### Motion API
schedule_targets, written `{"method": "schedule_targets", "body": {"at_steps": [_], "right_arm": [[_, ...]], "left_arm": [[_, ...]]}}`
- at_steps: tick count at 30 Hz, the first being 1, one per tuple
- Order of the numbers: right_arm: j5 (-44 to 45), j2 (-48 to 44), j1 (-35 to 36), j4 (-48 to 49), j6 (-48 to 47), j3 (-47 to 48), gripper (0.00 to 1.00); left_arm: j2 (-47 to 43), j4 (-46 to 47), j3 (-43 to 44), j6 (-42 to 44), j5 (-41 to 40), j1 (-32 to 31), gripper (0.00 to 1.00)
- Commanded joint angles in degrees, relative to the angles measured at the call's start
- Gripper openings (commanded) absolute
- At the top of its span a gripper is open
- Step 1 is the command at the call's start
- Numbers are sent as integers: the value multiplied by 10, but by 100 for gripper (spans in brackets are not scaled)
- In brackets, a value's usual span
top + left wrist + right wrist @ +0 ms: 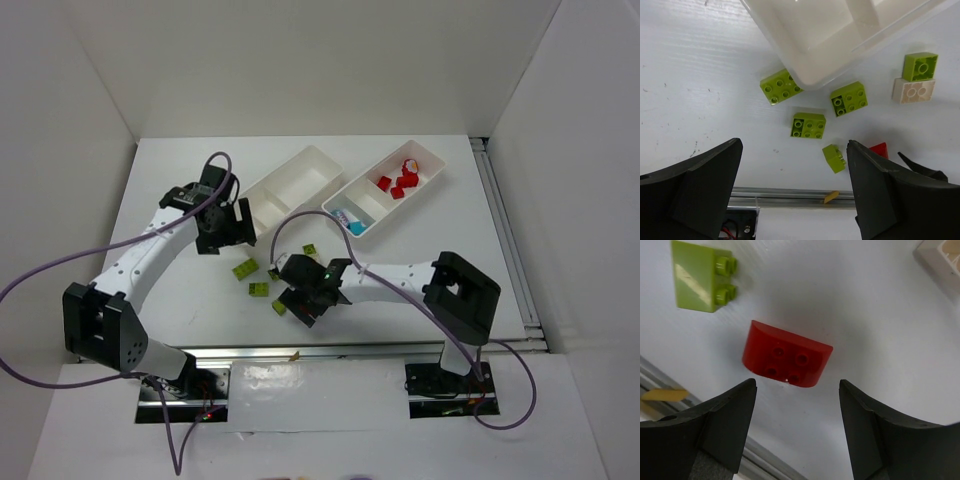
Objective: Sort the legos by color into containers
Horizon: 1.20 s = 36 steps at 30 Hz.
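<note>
Our right gripper (797, 402) hangs spread wide over the red brick (787, 361), so we should centre it, drop straight, then pinch.

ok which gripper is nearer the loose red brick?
Right. The right gripper hovers just above the red brick, jaws open. The left gripper is farther off, by the left tray corner, with green bricks in between.
</note>
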Motion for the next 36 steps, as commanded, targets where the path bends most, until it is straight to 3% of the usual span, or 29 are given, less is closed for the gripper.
{"method": "schedule_targets", "body": {"at_steps": [1, 7, 9, 17, 22, 26, 31, 36], "right_arm": [[39, 20, 5, -11, -35, 20, 74], [56, 54, -9, 29, -43, 26, 74], [56, 61, -31, 54, -43, 26, 69], [5, 93, -61, 92, -49, 41, 69], [-7, 93, -61, 98, -44, 34, 54], [-2, 68, -61, 77, -32, 42, 23], [123, -50, -73, 38, 17, 41, 23], [207, -125, -183, 28, 83, 77, 23]], "left_arm": [[-10, 9, -23, -2, 19, 3, 96], [-10, 14, -23, -2, 5, 3, 96], [-10, 14, -23, -2, -1, 3, 96], [1, 14, -11, 9, -6, 3, 96], [1, 14, -11, 9, -6, 3, 96], [6, 14, -11, 9, -6, 3, 96], [6, 14, -6, 14, -6, 3, 96], [-5, 26, -17, 20, 1, 3, 95]]}}
